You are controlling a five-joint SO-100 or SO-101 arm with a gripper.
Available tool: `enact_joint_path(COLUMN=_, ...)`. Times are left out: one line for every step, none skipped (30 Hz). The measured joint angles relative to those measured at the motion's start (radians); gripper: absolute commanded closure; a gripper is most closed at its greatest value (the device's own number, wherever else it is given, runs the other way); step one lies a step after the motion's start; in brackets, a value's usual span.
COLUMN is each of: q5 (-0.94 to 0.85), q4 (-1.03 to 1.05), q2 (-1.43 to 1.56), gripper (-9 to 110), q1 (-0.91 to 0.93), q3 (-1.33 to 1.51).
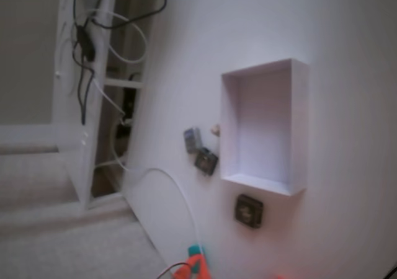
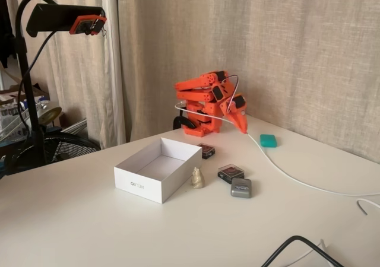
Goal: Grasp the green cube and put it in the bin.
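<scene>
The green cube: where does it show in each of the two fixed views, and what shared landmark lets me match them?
Fixed view from above: the green cube sits at the bottom edge, left of centre, beside the orange arm tip.
Fixed view from the side: it lies right of the folded arm, beside the white cable.
Shared landmark: the bin, empty in both fixed views.

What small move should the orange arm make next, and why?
Probably swing the orange gripper sideways toward the small teal-green cube and lower over it. The fixed view from the table's side shows the arm folded near its base, its tip pointing down just left of the cube, which lies free on the white table. The white rectangular bin stands empty, so nothing is grasped yet.
</scene>
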Motion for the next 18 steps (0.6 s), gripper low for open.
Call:
enact_joint_path(q5=-0.008, q4=-0.08, q2=0.0, gripper=110, q1=-0.011, q3=0.0)
enact_joint_path(q5=-0.012, q4=-0.164, q2=0.0, gripper=110, q1=-0.031, q3=0.0)
enact_joint_path(q5=-0.015, q4=-0.261, q2=0.0, gripper=110, q1=-0.054, q3=-0.006)
enact_joint_path(q5=-0.015, q4=-0.357, q2=0.0, gripper=110, q1=-0.069, q3=-0.028)
enact_joint_path(q5=-0.015, q4=-0.433, q2=0.0, gripper=110, q1=-0.08, q3=-0.06)
enact_joint_path(q5=-0.014, q4=-0.48, q2=0.002, gripper=110, q1=-0.087, q3=-0.104)
enact_joint_path(q5=-0.005, q4=-0.497, q2=0.002, gripper=110, q1=-0.097, q3=-0.15)
enact_joint_path(q5=0.008, q4=-0.515, q2=0.002, gripper=110, q1=-0.109, q3=-0.192)
enact_joint_path(q5=0.017, q4=-0.537, q2=0.0, gripper=110, q1=-0.121, q3=-0.236)
enact_joint_path(q5=0.025, q4=-0.546, q2=-0.008, gripper=110, q1=-0.132, q3=-0.284)
enact_joint_path(q5=0.031, q4=-0.56, q2=-0.043, gripper=110, q1=-0.137, q3=-0.339)
enact_joint_path(q5=0.034, q4=-0.575, q2=-0.091, gripper=110, q1=-0.137, q3=-0.402)
enact_joint_path(q5=0.035, q4=-0.583, q2=-0.153, gripper=110, q1=-0.129, q3=-0.469)
enact_joint_path(q5=0.037, q4=-0.583, q2=-0.224, gripper=110, q1=-0.127, q3=-0.546)
enact_joint_path(q5=0.037, q4=-0.583, q2=-0.307, gripper=110, q1=-0.129, q3=-0.634)
enact_joint_path(q5=0.037, q4=-0.583, q2=-0.376, gripper=110, q1=-0.127, q3=-0.709)
enact_joint_path(q5=0.04, q4=-0.569, q2=-0.443, gripper=110, q1=-0.13, q3=-0.781)
enact_joint_path(q5=0.04, q4=-0.54, q2=-0.534, gripper=110, q1=-0.138, q3=-0.879)
